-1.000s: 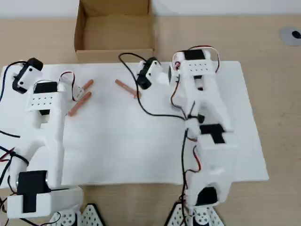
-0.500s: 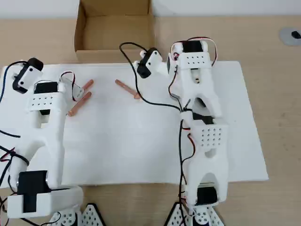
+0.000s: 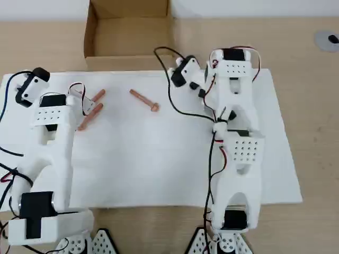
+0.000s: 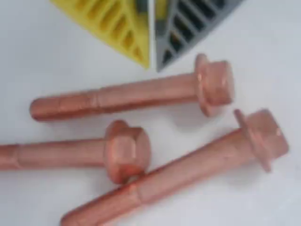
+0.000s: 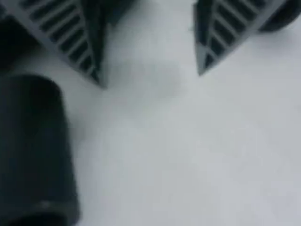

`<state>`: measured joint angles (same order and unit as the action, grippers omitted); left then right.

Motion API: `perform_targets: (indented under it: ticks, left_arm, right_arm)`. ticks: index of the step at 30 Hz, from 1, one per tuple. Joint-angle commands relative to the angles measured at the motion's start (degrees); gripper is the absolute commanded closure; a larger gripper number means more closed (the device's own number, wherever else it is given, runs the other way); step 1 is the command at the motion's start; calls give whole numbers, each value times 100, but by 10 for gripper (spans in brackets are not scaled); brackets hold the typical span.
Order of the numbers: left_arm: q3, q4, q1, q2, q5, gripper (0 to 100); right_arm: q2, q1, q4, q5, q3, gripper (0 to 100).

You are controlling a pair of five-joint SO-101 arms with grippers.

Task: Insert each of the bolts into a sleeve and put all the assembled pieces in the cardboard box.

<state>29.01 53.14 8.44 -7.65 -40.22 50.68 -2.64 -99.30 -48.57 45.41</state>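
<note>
Right wrist view: right pincer (image 5: 150, 79) apart beside black sleeve (image 5: 33, 150); left wrist view: left pincer (image 4: 151, 60) together near bolts (image 4: 127, 96).

I read bolts (image 4: 127, 96) coppery pink | left gripper (image 4: 151, 63) one side yellow, one grey, dark slatted stripes | right gripper (image 5: 150, 77) black, same slats | sleeve (image 5: 35, 150) black | cardboard box (image 3: 128, 37) brown | mat (image 3: 143, 159) white | arms (image 3: 53, 148) white with black motor blocks | wires (image 3: 211, 159) black and red | table (image 3: 307, 95) light tan

A white sheet (image 3: 137, 159) covers a light wooden table (image 3: 312, 106), a grey disc (image 3: 327, 38) near its far edge.
</note>
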Motion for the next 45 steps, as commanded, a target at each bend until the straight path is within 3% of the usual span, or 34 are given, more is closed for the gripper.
perform_targets:
  ticks: [1, 9, 26, 37, 45]
  left_arm:
    - [-26, -88, -53, -48, 26, 991]
    - [-26, -88, -62, -48, 26, 991]
    - [-26, -97, -62, -48, 26, 991]
    - [-26, -88, -53, -48, 26, 991]
    - [-26, -88, -53, -48, 35, 991]
  right_arm:
    - [40, 75, 0, -79, 409, 832]
    - [84, -31, -264, -105, 1323, 832]
    - [101, -470, 176, -105, 1314, 832]
    - [848, -356, 475, -149, 1473, 832]
    - [1209, -180, 97, -281, 1789, 832]
